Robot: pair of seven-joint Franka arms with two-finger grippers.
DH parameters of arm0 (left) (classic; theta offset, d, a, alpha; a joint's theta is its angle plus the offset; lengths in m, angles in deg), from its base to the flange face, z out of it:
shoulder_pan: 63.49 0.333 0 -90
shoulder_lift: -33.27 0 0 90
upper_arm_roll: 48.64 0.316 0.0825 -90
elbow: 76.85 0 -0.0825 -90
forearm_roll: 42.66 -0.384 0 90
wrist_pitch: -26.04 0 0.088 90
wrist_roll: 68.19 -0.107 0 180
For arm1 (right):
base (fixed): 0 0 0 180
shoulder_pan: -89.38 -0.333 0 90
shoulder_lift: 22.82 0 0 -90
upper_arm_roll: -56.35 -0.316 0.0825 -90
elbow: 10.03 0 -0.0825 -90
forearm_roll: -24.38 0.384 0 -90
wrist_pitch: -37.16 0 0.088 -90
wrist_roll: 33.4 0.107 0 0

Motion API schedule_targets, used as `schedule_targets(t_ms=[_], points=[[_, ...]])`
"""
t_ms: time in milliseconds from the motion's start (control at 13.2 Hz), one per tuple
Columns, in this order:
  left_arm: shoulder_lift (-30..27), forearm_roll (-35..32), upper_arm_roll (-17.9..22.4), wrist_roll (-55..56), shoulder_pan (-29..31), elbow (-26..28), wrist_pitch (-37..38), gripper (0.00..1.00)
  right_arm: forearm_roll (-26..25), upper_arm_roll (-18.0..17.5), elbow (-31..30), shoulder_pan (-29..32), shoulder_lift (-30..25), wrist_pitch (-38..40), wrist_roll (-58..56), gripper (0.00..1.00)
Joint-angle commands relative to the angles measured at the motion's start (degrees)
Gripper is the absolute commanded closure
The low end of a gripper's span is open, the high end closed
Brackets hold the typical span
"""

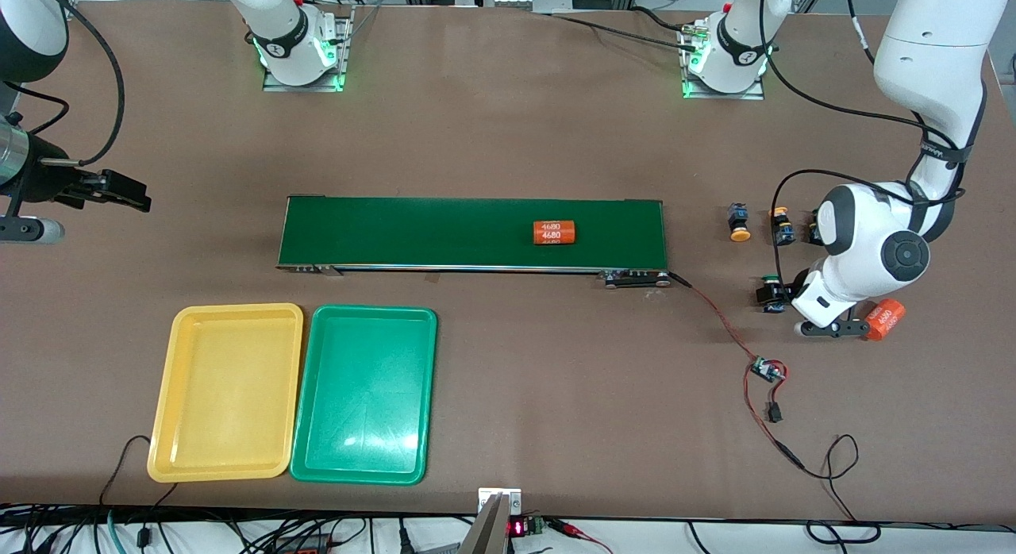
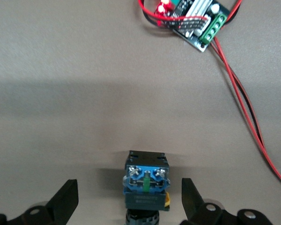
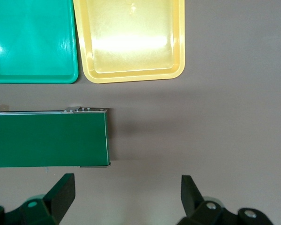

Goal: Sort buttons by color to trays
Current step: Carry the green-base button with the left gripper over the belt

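I see two trays (image 1: pixel 226 391) side by side, nearer the camera than the conveyor belt (image 1: pixel 472 232); buttons (image 1: pixel 740 222) cluster by the left arm's end.

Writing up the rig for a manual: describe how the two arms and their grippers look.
Both are glossy white jointed arms with black joint rings and black cables looped alongside; bases glow green. The left gripper and right gripper have black angular fingers.

The brown table (image 1: pixel 508 125) bears trays (image 1: pixel 226 391), conveyor belt (image 1: pixel 413 232), buttons (image 1: pixel 740 222).
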Motion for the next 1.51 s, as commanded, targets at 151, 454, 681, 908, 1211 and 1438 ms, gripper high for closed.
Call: schedule_targets(t_ms=[151,454,681,908,1211,1438], points=[[0.3,2.1,0.2,-1.3,-0.4,0.4,-0.5,0.53,-0.9,1.1,1.8,1.2,0.3,-0.1,0.8,0.0],[-0.4,2.1,0.2,-1.1,-0.6,-0.3,0.1,0.81,-1.0,1.3,2.2,2.0,0.0,-0.1,0.7,0.0],[-3.3,2.0,-0.4,-1.4,-0.9,-3.5,5.9,0.83,-1.2,1.3,2.2,2.8,0.0,-2.2,0.8,0.0],[-3.5,2.1,-2.3,-1.1,-0.9,-11.3,19.0,0.83,-1.1,1.3,2.4,2.9,0.0,-2.5,0.8,0.0],[-4.6,2.2,-4.0,2.1,-1.0,-18.7,31.5,0.83,-1.3,2.4,2.8,3.1,-0.2,-2.5,0.7,0.0],[-4.9,2.2,-8.9,9.5,-1.0,-19.2,34.8,0.83,-1.6,2.4,2.8,3.4,-0.1,-2.5,0.6,0.0]])
